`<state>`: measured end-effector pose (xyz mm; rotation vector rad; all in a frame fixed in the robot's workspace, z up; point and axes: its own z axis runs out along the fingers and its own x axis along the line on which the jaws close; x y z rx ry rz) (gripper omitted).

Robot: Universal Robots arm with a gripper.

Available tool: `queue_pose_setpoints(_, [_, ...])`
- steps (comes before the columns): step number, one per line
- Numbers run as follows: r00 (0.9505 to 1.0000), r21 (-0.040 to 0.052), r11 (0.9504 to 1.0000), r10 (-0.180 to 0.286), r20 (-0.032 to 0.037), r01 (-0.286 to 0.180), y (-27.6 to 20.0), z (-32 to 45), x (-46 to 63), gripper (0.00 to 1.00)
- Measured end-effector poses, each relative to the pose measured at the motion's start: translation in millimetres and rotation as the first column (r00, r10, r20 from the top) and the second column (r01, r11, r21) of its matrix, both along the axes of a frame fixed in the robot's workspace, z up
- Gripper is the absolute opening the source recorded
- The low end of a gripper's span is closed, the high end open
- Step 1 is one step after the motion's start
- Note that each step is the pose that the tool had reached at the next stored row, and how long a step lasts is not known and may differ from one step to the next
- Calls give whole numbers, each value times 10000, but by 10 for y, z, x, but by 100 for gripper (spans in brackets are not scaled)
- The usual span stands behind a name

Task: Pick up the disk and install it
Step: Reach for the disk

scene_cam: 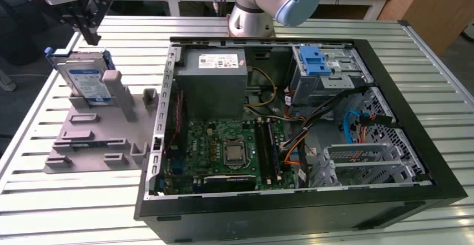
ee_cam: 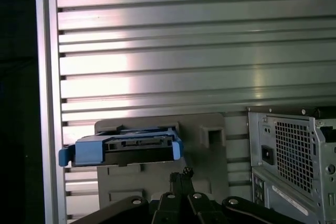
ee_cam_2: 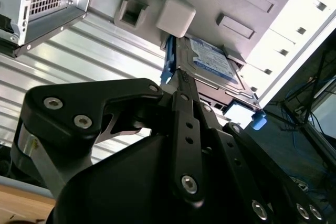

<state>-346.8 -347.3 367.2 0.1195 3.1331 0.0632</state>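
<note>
Slatted metal table (scene_cam: 81, 211): disk (scene_cam: 87, 81) parked in holder, gripper (scene_cam: 90, 38) above it

Exterior view: open computer case (scene_cam: 296, 214) lying on the table, across the centre and the exterior view's right. At 9 o'clock from the case, a grey holder plate (scene_cam: 89, 145) with 1 disk standing on edge in a slot, blue-and-white label facing out, blue carrier frame round its edges. At 12 o'clock from the disk, the gripper, pointing down, fingers together and gripping nothing, near the disk's top edge yet apart from it. Inside the case, a grey metal box (scene_cam: 215, 84) at 12 o'clock from the motherboard (scene_cam: 222, 150); a bright blue latch (scene_cam: 316, 61) at 3 o'clock from that box.

Second wrist view: gripper (ee_cam_2: 181, 80) closed, tips aimed at the blue frame edge of the disk (ee_cam_2: 210, 61); grey post (ee_cam_2: 176, 14) of the holder just beside the disk.

First wrist view: disk (ee_cam: 123, 148) seen edge-on in the holder plate (ee_cam: 212, 145), gripper (ee_cam: 181, 176) tips pressed together near it; table (ee_cam: 184, 51) slats beyond; case (ee_cam: 294, 156) off to one side.
</note>
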Motion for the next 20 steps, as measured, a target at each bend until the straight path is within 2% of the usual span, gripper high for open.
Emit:
queue_pose_setpoints(6, [10000,0,10000,0,1,0,11,-10,-99,11])
queue_pose_setpoints(14, [10000,0,10000,0,1,0,11,-21,-161,11])
queue_pose_setpoints(20, [10000,0,10000,0,0,0,10,-32,-253,11])
